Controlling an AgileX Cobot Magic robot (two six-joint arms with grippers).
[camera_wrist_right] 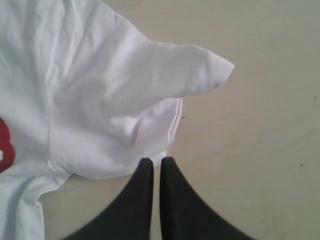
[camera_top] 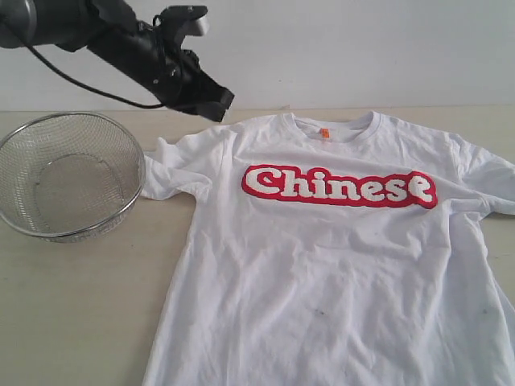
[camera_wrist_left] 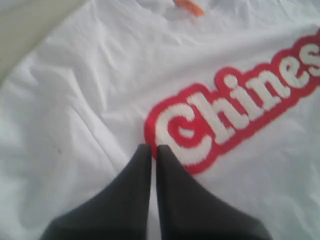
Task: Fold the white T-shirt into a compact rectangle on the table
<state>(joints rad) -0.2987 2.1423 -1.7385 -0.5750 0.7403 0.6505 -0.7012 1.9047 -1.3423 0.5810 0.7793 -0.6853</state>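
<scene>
Outside camera: off the arms, high and farther back, looking down across the table [camera_top: 72,322]; sees most of the white T-shirt [camera_top: 338,273].
Left wrist camera: very close over the shirt's chest, looking down past the left gripper [camera_wrist_left: 153,148] at the red lettering [camera_wrist_left: 225,115].
Right wrist camera: close over a sleeve [camera_wrist_right: 150,75] and bare table, past the right gripper [camera_wrist_right: 156,161].
Shared: the lettering shows in outside and left wrist views.

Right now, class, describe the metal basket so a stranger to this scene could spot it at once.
Start from the pale beige table, where the white T-shirt lies spread. Left of the shirt's sleeve in the exterior view sits a round wire-mesh basket, empty, the only see-through thing there.
</scene>
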